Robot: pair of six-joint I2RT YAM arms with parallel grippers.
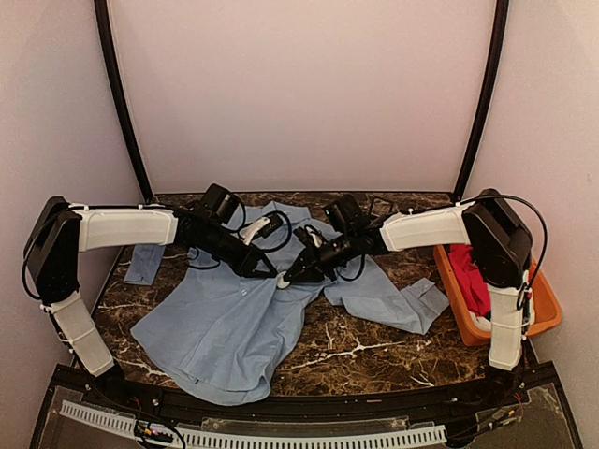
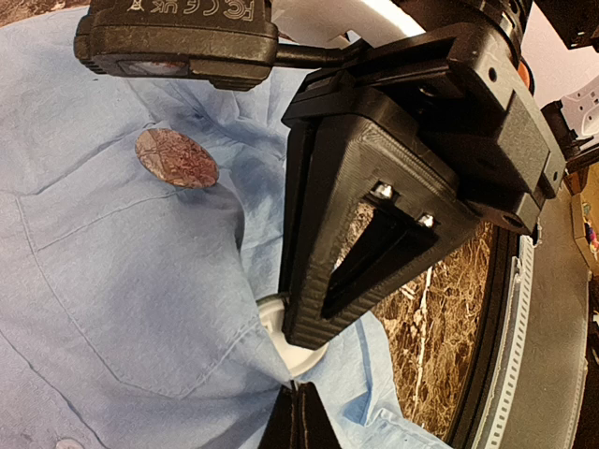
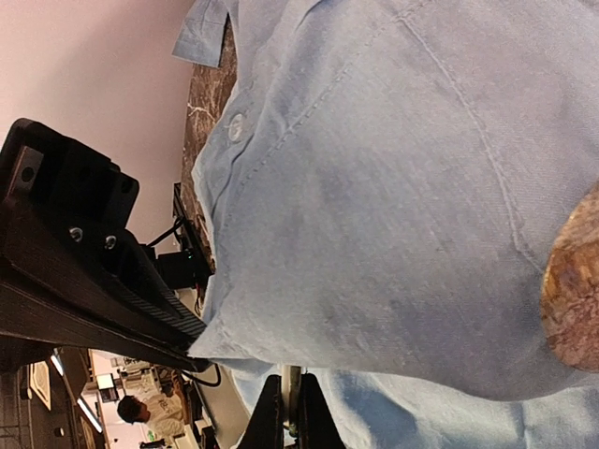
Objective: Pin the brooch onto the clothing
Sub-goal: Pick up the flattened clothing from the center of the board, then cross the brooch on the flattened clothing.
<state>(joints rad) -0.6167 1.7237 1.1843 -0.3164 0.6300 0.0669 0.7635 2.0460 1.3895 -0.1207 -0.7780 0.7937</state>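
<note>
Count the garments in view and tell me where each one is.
2. The light blue shirt lies spread across the marble table. The red garment sits in the orange bin at the right edge. More may be hidden under it.

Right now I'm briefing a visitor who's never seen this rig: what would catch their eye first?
The light blue shirt sprawls across the dark marble table, both arms meeting over its middle, the left gripper pinching up a peak of cloth. At the right edge, an orange bin holds a red garment.

shirt: light blue, spread out, front up | brooch: white round disc, held in right gripper
</note>
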